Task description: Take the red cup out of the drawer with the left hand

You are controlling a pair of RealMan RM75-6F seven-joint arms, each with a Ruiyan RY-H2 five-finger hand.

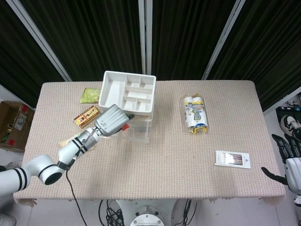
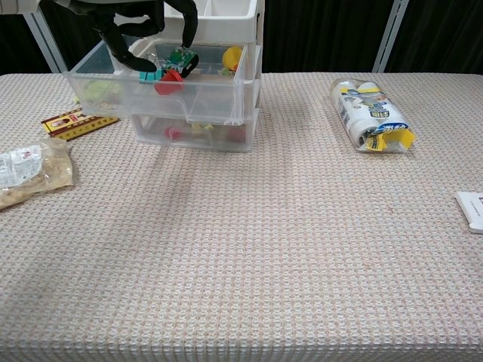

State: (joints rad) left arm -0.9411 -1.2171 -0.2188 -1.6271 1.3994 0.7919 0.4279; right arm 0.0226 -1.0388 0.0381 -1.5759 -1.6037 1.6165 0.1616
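red cup [image 2: 170, 82] seen lying in the open clear drawer [image 2: 211, 94], axis unclear, left hand [image 2: 139, 19] poised above with fingers spread, nothing held, right hand [image 1: 289, 157] open at table edge, labels illegible

Bench [image 1: 155, 155] has a beige woven cover. Clear drawer unit [image 1: 134, 123] sits at back left-centre, white divided tray [image 1: 128, 92] on top of it. Left of the unit: green packet [image 1: 89, 95] at the back, red-and-gold box [image 1: 86, 116] in front of that, snack bag [image 2: 26, 172] nearest the front edge. Right of centre: clear roll pack [image 1: 195, 113] with a yellow tag. Flat white pencil box [image 1: 232, 158] near the front right corner. Items on the left close to each other.
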